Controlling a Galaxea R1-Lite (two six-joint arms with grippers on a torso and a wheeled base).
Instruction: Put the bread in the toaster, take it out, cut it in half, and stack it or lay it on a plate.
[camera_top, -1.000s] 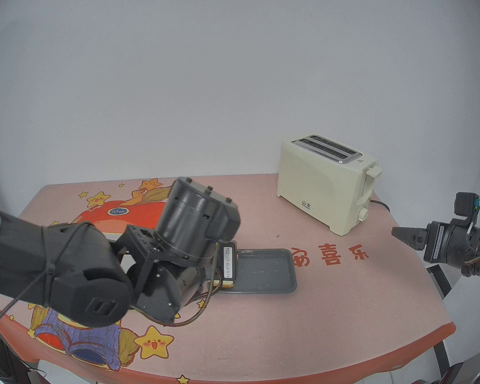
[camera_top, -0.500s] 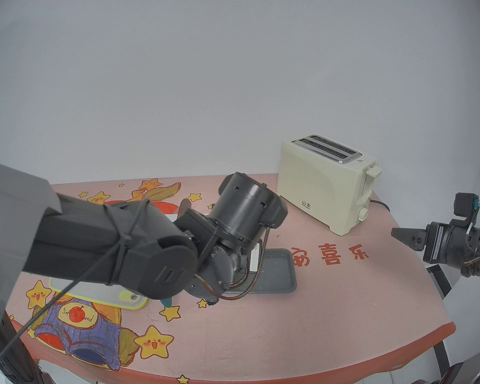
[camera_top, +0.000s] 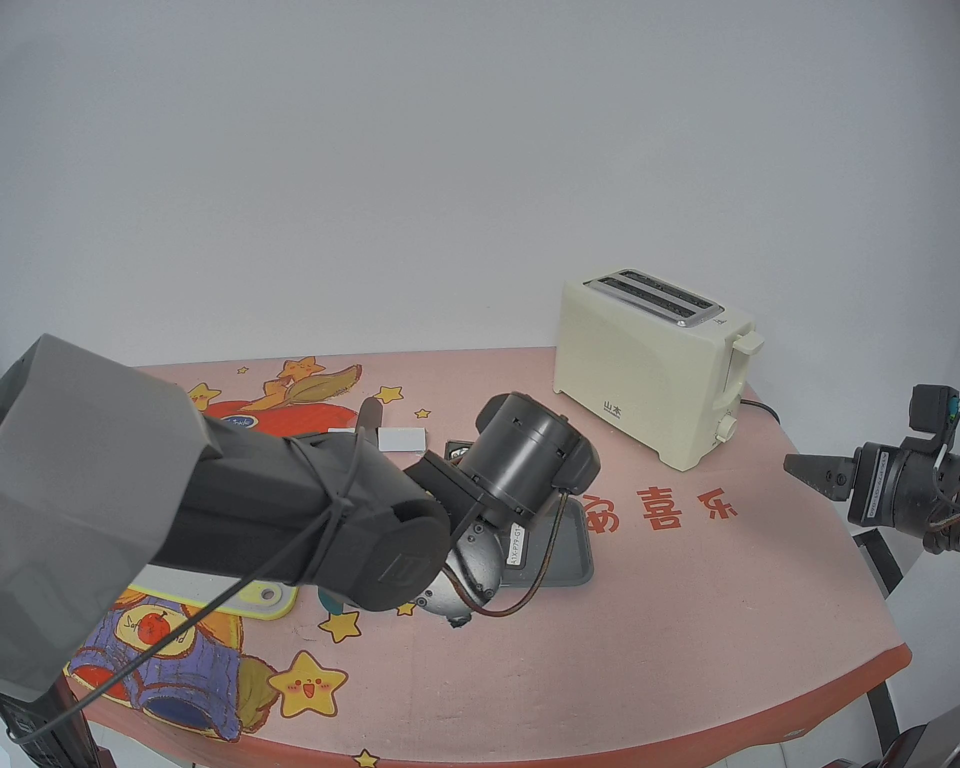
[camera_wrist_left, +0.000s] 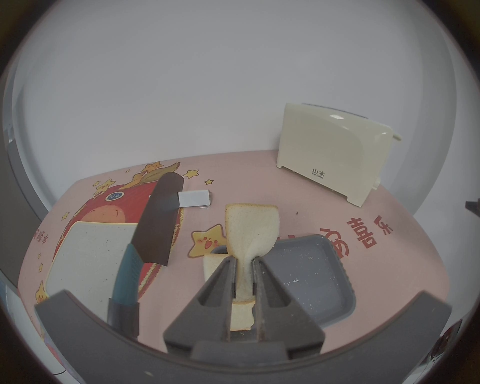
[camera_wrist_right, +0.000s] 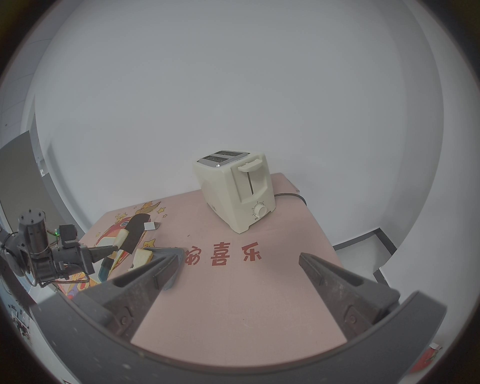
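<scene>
left gripper (camera_wrist_left: 243, 261): clamped on the bread slice (camera_wrist_left: 251, 227) by its bottom edge, slice upright, by the tray (camera_wrist_left: 320, 292) edge
right gripper (camera_wrist_right: 240, 254): spread wide, empty, off the table (camera_top: 700, 600) on its right side
toaster (camera_top: 645, 365): well apart from the slice
risk: soft bread, skimpy grip, so it could flop, tear or slip out in transit
risk 2: if it arrives tilted at the slot (camera_top: 655, 295), it'll likely snag the edge

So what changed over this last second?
The left arm swung right toward the toaster, uncovering the board and knife; the left gripper now holds a bread slice upright. The right gripper, toaster and tray stayed put.
</scene>
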